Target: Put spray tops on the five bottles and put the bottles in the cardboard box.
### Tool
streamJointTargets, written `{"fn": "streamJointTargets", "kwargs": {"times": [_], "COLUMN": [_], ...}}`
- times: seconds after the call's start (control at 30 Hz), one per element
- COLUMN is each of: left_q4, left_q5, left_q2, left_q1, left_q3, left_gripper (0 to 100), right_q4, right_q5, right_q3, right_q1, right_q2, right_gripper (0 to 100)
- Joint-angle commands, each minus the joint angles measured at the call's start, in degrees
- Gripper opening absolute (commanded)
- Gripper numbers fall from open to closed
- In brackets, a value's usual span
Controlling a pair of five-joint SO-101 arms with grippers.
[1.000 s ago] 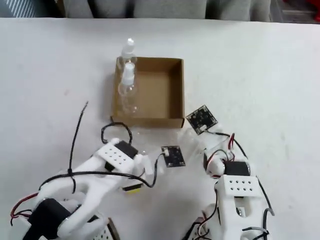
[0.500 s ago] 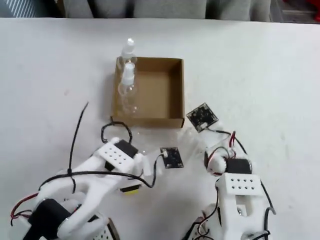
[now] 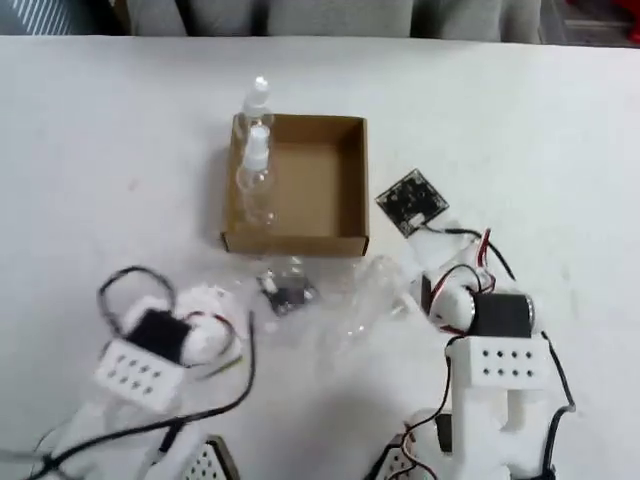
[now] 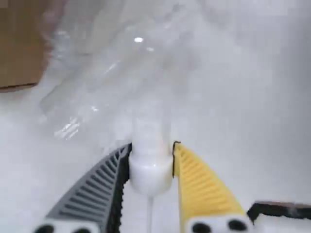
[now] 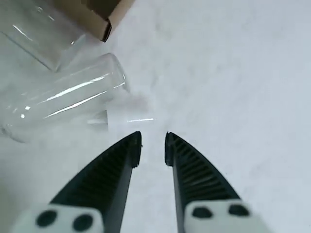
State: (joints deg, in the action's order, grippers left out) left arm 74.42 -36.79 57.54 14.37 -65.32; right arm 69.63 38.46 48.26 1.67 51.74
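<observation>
**Light, slick plastic: take it by the neck**

The left end effector (image 4: pixel 151 148) is clamped on a white spray top (image 4: pixel 150 167), which looks stiff and light. The right end effector (image 5: pixel 152 141) is parted and empty, near a clear bottle (image 5: pixel 63 99) lying on its side. The bottle is probably thin, slippery and apt to roll. Two capped bottles (image 3: pixel 255 175) stand in the cardboard box (image 3: pixel 300 243). The white surface (image 3: pixel 520 120) looks smooth, with grey chair backs (image 3: pixel 340 15) beyond.
</observation>
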Motion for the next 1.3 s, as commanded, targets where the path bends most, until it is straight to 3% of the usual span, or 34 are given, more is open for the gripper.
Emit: {"fn": "streamJointTargets", "kwargs": {"times": [0.0, 0.17, 0.33, 0.5, 0.73, 0.87, 1.27], "left_q4": [0.26, -3.43, -8.18, -13.36, -14.77, -15.65, -19.34], "left_q5": [0.79, 4.48, 8.00, 8.79, 8.79, 8.79, 11.60], "left_q2": [4.18, 4.18, 4.18, 4.18, 4.18, 4.35, 4.53], "left_q1": [-8.13, -15.78, -22.46, -27.74, -28.35, -28.35, -30.64], "left_q3": [0.35, 0.26, -1.14, -3.52, -4.40, -5.36, -6.15], "left_gripper": [2, 2, 2, 2, 2, 2, 2], "right_q4": [0.48, 0.84, 10.33, 18.24, 28.97, 26.95, 10.59], "right_q5": [-3.96, -0.62, 22.15, 34.99, 56.00, 59.43, 59.78], "right_q3": [-4.22, -8.88, -14.42, -15.74, -14.51, -10.64, -0.97], "right_q1": [-0.31, 0.40, 6.20, 10.07, 14.20, 17.36, 23.69], "right_q2": [-3.74, -13.93, -17.27, -14.55, -11.91, -12.44, -12.70], "right_gripper": [6.6, 2.9, 2.9, 7.4, 16.3, 18.7, 20.7]}}
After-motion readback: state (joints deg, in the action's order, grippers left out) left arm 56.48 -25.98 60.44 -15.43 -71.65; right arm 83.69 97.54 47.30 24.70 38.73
